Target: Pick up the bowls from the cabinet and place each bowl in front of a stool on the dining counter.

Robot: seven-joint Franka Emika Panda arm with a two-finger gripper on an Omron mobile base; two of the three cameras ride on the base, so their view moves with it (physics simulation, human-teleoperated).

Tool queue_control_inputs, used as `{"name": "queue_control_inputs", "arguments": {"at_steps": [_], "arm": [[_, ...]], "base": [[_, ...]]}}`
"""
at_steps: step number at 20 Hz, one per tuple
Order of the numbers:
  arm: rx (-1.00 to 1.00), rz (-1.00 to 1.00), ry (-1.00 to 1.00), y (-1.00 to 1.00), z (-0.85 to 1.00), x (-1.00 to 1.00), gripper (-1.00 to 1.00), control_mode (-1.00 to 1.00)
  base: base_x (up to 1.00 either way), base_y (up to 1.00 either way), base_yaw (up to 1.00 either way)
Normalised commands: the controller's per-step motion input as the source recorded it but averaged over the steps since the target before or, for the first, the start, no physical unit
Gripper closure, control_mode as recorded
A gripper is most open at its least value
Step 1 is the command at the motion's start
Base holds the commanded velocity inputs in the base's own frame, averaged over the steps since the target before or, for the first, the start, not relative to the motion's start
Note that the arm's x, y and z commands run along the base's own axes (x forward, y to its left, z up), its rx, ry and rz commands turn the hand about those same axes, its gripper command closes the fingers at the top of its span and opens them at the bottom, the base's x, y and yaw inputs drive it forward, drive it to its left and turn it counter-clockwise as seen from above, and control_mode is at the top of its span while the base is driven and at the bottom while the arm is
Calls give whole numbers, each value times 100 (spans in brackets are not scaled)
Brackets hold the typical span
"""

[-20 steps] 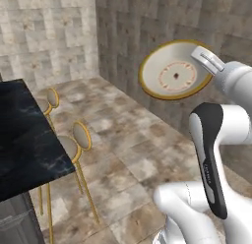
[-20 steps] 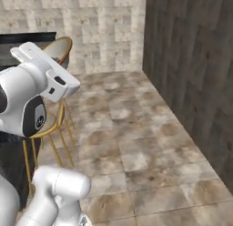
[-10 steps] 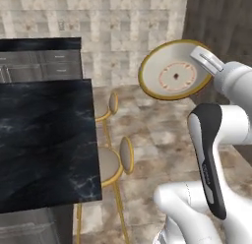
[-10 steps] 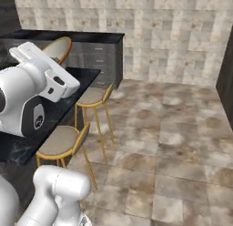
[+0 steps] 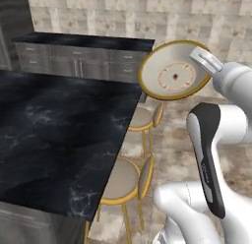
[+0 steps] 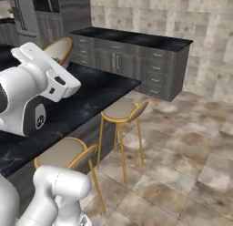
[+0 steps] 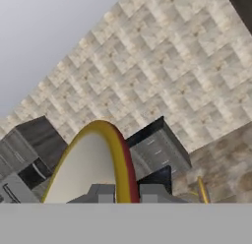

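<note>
The gripper (image 7: 122, 193) is clamped nearly shut on the gold-orange rim of the shallow cream bowl (image 5: 173, 71), which it holds on edge, high in the air past the end of the black marble worktop (image 5: 59, 135); nothing lies in the bowl. Below stand two tan-seated stools, the nearer stool (image 5: 124, 180) and the farther stool (image 5: 141, 119), tucked against the worktop's side.
</note>
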Motion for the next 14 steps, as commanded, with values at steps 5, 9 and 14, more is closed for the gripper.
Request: {"name": "queue_control_inputs", "arguments": {"at_steps": [5, 9, 14], "arm": [[0, 0, 0, 0, 0, 0, 100, 100], [0, 0, 0, 0, 0, 0, 100, 100], [0, 0, 0, 0, 0, 0, 100, 100]], "base": [[100, -38, 64], [100, -45, 64], [100, -61, 60]]}}
